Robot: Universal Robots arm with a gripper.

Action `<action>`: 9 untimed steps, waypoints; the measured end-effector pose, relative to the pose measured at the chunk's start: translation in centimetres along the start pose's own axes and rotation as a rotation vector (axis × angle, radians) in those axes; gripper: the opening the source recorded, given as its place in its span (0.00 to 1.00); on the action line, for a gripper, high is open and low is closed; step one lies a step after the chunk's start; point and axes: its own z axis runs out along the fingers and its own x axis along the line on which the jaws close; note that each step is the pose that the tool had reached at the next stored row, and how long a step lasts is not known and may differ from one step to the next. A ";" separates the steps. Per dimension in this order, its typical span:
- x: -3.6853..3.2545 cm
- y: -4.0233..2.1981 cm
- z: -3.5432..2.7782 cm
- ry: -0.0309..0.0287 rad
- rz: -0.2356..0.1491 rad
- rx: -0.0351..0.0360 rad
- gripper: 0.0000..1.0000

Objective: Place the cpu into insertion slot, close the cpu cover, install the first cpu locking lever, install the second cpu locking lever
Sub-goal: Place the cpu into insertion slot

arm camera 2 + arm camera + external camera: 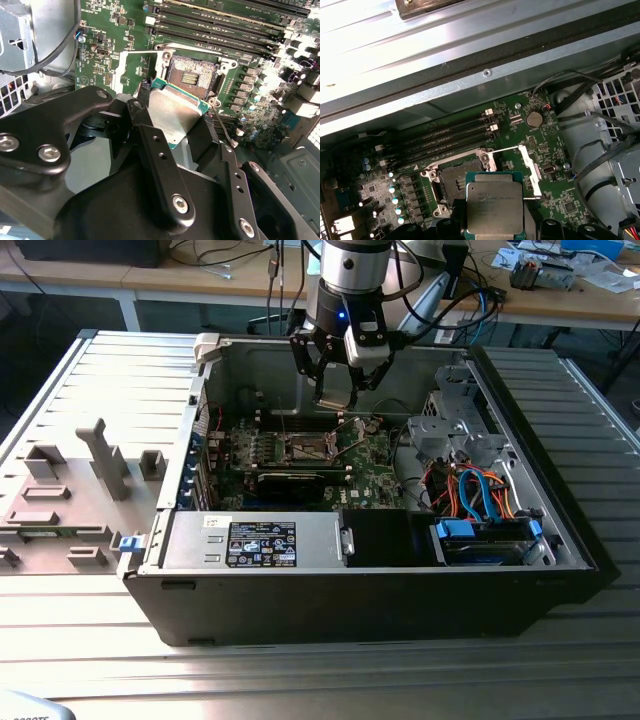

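Note:
My gripper [336, 390] hangs inside the open computer case, above the green motherboard [365, 465]. It is shut on the cpu [175, 112], a flat square chip with a silver-grey top, which also appears in the first wrist view [495, 207] and the exterior view [337, 402]. The black fingers [150, 145] clamp the chip's edges. The insertion slot [192, 77] lies below and slightly beyond the chip, uncovered, with its dark centre showing [455, 182] [305, 448]. Beside the slot the cpu cover [135, 65] stands flipped open, a silvery frame [527, 167].
Long black memory slots [445, 137] run beside the socket. A labelled power supply box [260, 540] sits at the case front. The drive cage with blue and orange cables [480, 500] is on the exterior view's right. Grey fixtures [100, 460] stand on the table outside the case.

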 end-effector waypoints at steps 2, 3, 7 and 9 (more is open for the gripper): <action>0.00 0.00 0.00 -0.0002 0.001 0.0003 0.54; 0.00 0.00 0.00 -0.0003 0.002 0.0006 0.54; 0.00 0.00 0.00 -0.0005 0.004 0.0012 0.54; 0.00 0.00 0.00 -0.0006 0.005 0.0016 0.54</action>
